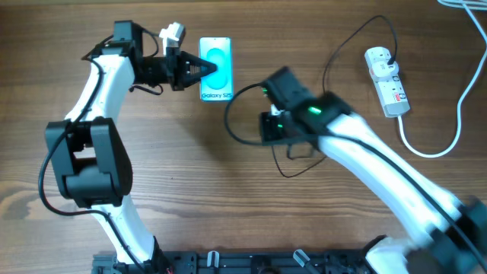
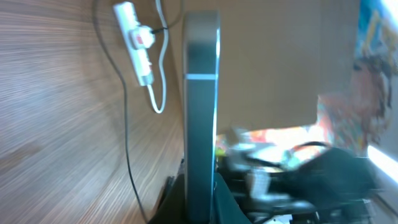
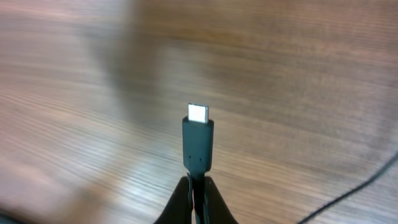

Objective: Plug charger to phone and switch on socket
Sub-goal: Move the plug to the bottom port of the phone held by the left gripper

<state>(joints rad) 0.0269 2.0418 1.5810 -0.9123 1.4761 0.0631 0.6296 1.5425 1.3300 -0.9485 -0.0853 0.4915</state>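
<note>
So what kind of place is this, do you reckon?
Likely a robot test bench rather than a home desk: two robot arms work over a wood-grain table, handling a phone and a charger, with a white power strip nearby.

I'm working over a brown wood-grain table (image 1: 190,198). The white socket (image 1: 386,81) lies flat on it, well apart from the right fingers (image 3: 183,202). Its thick white cord (image 1: 456,133) curves across the wood and off toward the edge. The thin black charger (image 1: 228,114) leads away from the socket and lies in loose loops on the surface, close around the right fingers. The phone (image 1: 215,72) shows screen-up at the tips of the left fingers (image 1: 196,68). It is held up off the wood.
</note>
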